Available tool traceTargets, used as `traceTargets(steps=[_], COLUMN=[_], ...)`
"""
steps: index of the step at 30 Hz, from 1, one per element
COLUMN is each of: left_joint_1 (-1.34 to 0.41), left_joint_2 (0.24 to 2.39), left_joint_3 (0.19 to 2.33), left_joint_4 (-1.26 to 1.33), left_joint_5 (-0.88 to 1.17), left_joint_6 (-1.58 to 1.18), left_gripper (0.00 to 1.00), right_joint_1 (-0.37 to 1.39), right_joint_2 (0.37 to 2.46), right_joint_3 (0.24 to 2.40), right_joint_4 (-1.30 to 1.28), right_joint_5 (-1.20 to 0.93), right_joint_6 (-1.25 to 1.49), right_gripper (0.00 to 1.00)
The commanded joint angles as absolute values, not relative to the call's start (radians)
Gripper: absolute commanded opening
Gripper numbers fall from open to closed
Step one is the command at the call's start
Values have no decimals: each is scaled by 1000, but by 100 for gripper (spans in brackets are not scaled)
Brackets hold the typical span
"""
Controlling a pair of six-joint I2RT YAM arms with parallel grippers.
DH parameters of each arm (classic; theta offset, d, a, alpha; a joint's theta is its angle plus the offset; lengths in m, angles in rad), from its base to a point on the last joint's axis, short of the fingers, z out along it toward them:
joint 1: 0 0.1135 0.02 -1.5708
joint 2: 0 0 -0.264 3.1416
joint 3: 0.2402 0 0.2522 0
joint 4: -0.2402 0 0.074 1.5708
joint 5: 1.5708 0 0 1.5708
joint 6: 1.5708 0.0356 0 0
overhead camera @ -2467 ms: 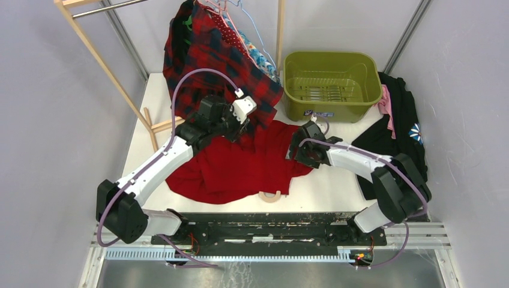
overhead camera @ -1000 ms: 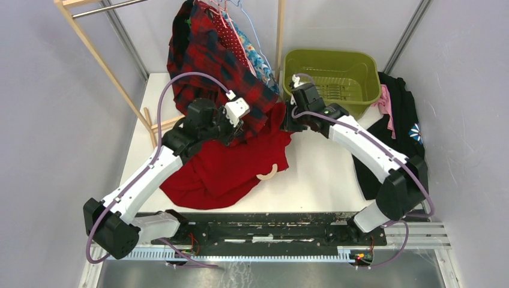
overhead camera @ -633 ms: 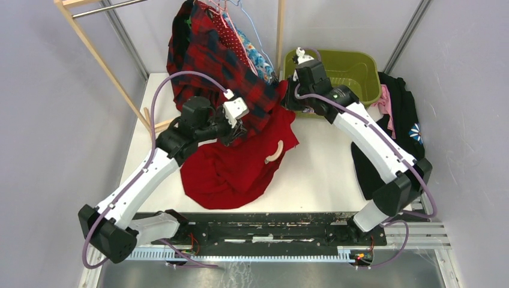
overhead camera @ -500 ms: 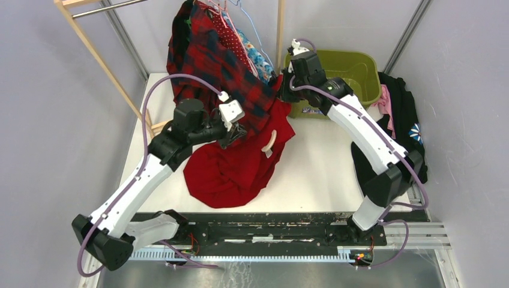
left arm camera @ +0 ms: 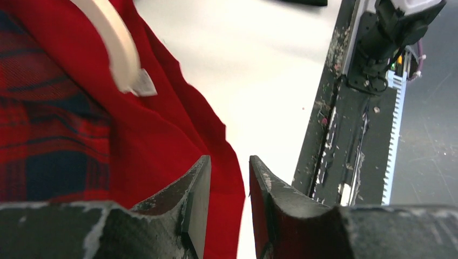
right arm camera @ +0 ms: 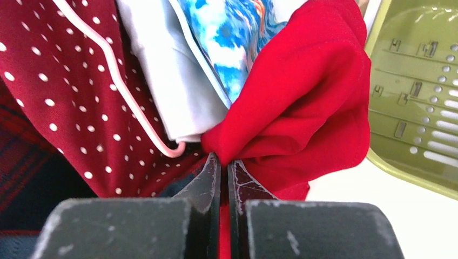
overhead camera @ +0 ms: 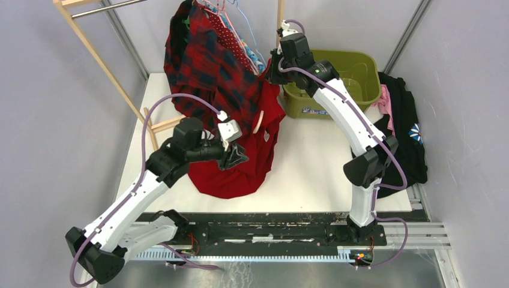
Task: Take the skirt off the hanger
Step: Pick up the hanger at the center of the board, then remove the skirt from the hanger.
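The red skirt (overhead camera: pixel 252 162) hangs from my right gripper (overhead camera: pixel 272 75), which is raised high beside the clothes rack and shut on a bunched fold of it (right arm camera: pixel 302 108). A cream hanger (overhead camera: pixel 259 120) is still inside the skirt, tilted steeply; the left wrist view shows one arm of the hanger (left arm camera: pixel 116 46) with a white label. My left gripper (overhead camera: pixel 240 157) is raised at the skirt's left side. Its jaws (left arm camera: pixel 229 162) stand apart, with the skirt's hem (left arm camera: pixel 178 135) behind the gap and nothing pinched.
A red plaid shirt (overhead camera: pixel 204 66) and a dotted garment (right arm camera: pixel 70 81) on a pink hanger (right arm camera: pixel 129 102) hang on the wooden rack (overhead camera: pixel 96 54) right behind the skirt. A green basket (overhead camera: pixel 354 66) stands at the back right, with dark clothes (overhead camera: pixel 402 132) beside it.
My right gripper has risen and moved back toward the rack, pulling the skirt and hanger up off the table. My left gripper has risen a little and drawn nearer, away from the plaid shirt.
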State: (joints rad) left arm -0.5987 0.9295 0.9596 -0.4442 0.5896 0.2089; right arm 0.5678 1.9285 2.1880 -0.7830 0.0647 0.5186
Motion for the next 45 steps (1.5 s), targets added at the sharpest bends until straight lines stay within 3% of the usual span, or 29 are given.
traceTargets(steps=[1, 17, 31, 45], left_joint_1=[-620, -843, -841, -801], left_joint_2=[961, 1231, 1171, 1306], left_joint_3=[918, 899, 655, 682], left_joint_4=[-378, 76, 253, 460], left_joint_5=[581, 301, -253, -224], left_joint_6=[128, -55, -55, 7], left_gripper=[39, 44, 44, 48], right_joint_1=[566, 569, 568, 569], right_joint_2=[1962, 1924, 1773, 1602], right_joint_3=[2339, 2349, 2257, 2037], right_joint_4=[-674, -676, -714, -692], right_joint_5=[65, -20, -34, -80], right_joint_6=[544, 584, 557, 550], right_gripper=[1, 1, 1, 1])
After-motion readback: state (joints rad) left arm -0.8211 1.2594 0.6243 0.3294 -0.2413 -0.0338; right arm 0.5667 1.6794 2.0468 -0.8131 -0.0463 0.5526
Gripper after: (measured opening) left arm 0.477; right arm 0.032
